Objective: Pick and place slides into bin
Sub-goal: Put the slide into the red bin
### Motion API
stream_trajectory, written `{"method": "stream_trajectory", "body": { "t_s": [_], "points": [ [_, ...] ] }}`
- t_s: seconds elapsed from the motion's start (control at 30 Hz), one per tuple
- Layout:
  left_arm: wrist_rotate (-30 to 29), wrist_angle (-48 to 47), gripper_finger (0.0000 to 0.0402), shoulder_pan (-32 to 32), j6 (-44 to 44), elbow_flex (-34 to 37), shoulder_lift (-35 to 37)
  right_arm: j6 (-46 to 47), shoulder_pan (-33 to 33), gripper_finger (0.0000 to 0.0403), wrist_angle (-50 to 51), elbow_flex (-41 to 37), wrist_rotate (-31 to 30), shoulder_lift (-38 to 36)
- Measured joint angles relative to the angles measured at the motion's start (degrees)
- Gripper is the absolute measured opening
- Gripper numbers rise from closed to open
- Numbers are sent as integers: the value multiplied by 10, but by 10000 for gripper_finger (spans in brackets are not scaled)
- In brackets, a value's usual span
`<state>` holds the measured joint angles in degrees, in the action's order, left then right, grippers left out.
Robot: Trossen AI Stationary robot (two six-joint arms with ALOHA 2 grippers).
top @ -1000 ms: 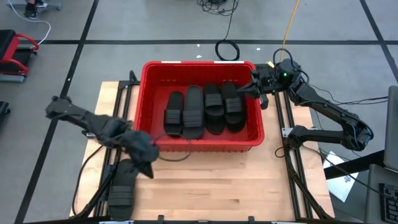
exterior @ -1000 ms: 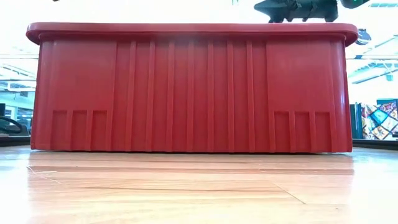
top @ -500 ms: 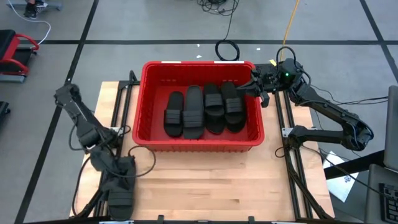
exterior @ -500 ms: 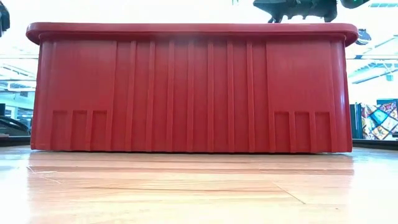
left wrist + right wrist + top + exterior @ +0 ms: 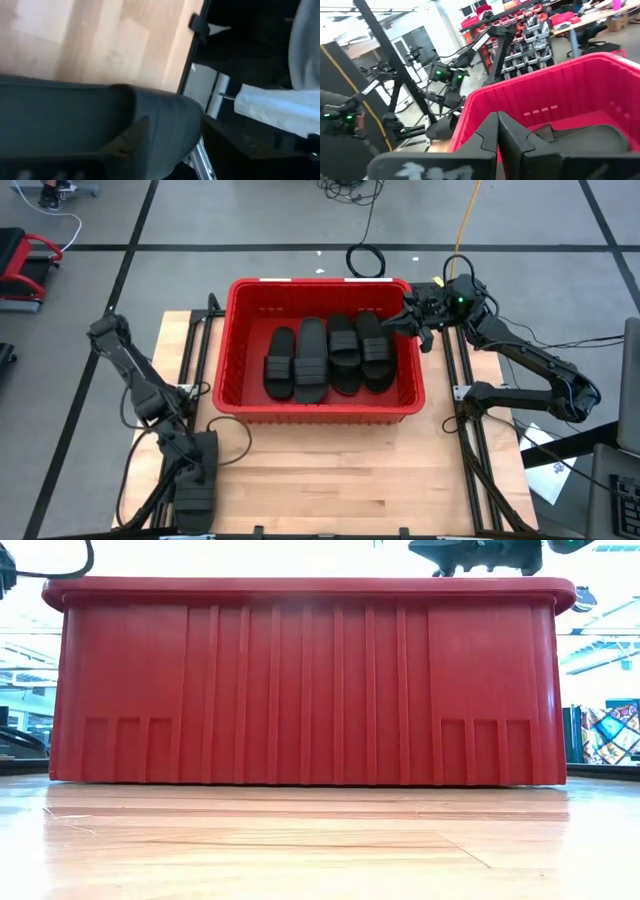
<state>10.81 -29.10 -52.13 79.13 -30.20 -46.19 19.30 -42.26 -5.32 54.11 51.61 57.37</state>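
Note:
The red bin (image 5: 318, 413) stands mid-table; its near wall (image 5: 300, 680) fills the low view. Several black slides (image 5: 311, 360) lie side by side on its floor, one showing in the right wrist view (image 5: 590, 137). Another black slide (image 5: 196, 492) lies flat on the wood at the near left corner and looms large in the left wrist view (image 5: 75, 125). My left gripper (image 5: 188, 463) hangs low right over that slide's far end. My right gripper (image 5: 410, 320) hovers shut over the bin's far right corner (image 5: 497, 127), level, holding nothing.
Bare wood (image 5: 330, 470) stretches between the bin and the near edge. Dark frame rails (image 5: 462, 430) run along both table sides. A black cable coil (image 5: 366, 260) lies on the floor behind the bin.
My left gripper has swung from the bin's near left corner toward the table's near left corner, rolling its wrist and sinking low over the slide lying there. The slide has stayed put.

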Motion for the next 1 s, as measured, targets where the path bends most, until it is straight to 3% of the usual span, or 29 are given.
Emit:
{"method": "stream_trajectory", "body": {
  "t_s": [0.27, 0.47, 0.63, 0.73, 1.0],
  "points": [
    [25, 59, 317, -20, 19, 47, 0, 14, 0, 0, 0, 0, 14, 0],
    [42, 75, 365, -53, 63, 92, 0, 28, 0, 0, 0, 0, 14, 0],
    [36, 222, 348, -74, 97, 140, 0, 32, 0, 0, 0, 0, 12, 0],
    [30, 249, 318, -83, 102, 150, 0, 31, 0, 0, 0, 0, 12, 0],
    [-4, 244, 168, -93, 83, 151, -3, 28, 0, 0, 0, 0, 11, 0]
  ]
}}
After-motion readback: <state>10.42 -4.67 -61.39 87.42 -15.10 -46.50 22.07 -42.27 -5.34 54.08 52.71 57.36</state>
